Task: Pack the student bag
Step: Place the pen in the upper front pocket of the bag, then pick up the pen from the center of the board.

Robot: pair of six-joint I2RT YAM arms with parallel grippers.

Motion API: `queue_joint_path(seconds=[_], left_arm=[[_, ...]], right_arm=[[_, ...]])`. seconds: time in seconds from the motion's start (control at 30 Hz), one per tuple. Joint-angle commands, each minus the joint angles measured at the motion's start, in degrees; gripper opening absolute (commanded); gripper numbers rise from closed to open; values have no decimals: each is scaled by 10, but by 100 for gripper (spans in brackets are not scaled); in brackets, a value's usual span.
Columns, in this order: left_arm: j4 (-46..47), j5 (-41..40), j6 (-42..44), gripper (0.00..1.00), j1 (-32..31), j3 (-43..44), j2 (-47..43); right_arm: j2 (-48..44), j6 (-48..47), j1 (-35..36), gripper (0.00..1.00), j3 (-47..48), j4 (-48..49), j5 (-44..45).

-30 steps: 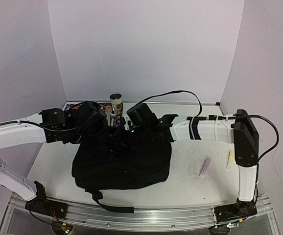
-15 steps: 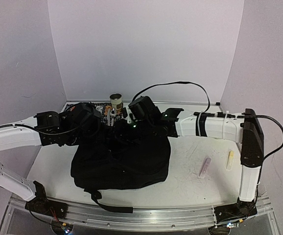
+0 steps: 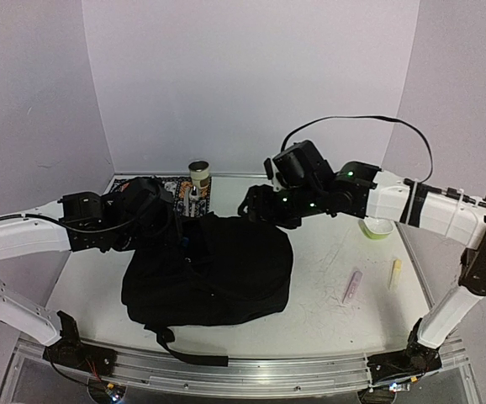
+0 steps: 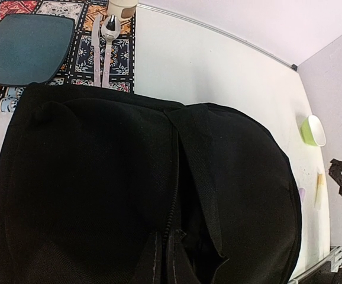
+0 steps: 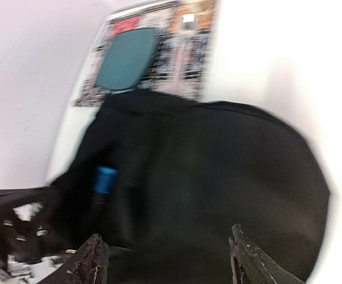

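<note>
"Where is the student bag (image 3: 213,273) now?"

"It lies flat on the white table (image 3: 327,311), in the middle and near the front; that is the same spot as a second ago; a strap (image 3: 188,353) trails toward the front edge."

"What about the left pincer (image 4: 164,263)?"

"It stays at the top left edge of the bag; its fingers are pressed together on the black cloth right by the zip; it has not moved."

"So what is different?"

"The right pincer (image 3: 250,205); a second ago it was low at the bag's top, close to the left one; now it is up in the air, by the bag's top right corner, and it does not touch the bag; its fingers (image 5: 91,260) are spread wide with nothing between them."

"Can you see anything new?"

"Yes; a small green bowl (image 3: 377,227) shows on the right; the arm hid it before; a pink stick (image 3: 352,287) and a yellow stick (image 3: 395,274) lie near it, just where they were."

"What is behind the bag?"

"A patterned mat (image 4: 121,56) with a teal plate (image 4: 26,50), a knife (image 4: 96,50) and a spoon (image 4: 109,41); a cup (image 3: 198,178) stands at its far edge; the bag's top covers the mat's near edge; something blue (image 5: 105,179) shows at the bag's side, too blurry to name."
</note>
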Motion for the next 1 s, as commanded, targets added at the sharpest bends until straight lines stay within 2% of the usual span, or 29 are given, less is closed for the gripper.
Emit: queue_joint_path(seconds=[0.0, 0.3, 0.53, 0.77, 0.97], left_arm=[[28, -25, -10, 0, 1, -4, -35], [28, -26, -6, 0, 2, -3, -38], [29, -23, -3, 0, 2, 0, -30], [30, -20, 4, 0, 2, 5, -24], [32, -15, 3, 0, 2, 4, -22]], right_arm=[[-57, -14, -24, 74, -51, -96, 61], [-153, 20, -102, 81, -201, -186, 90], [-203, 40, -172, 83, -336, -195, 71], [-202, 43, -231, 82, -436, -132, 39], [-161, 30, -268, 75, -456, -59, 7]])
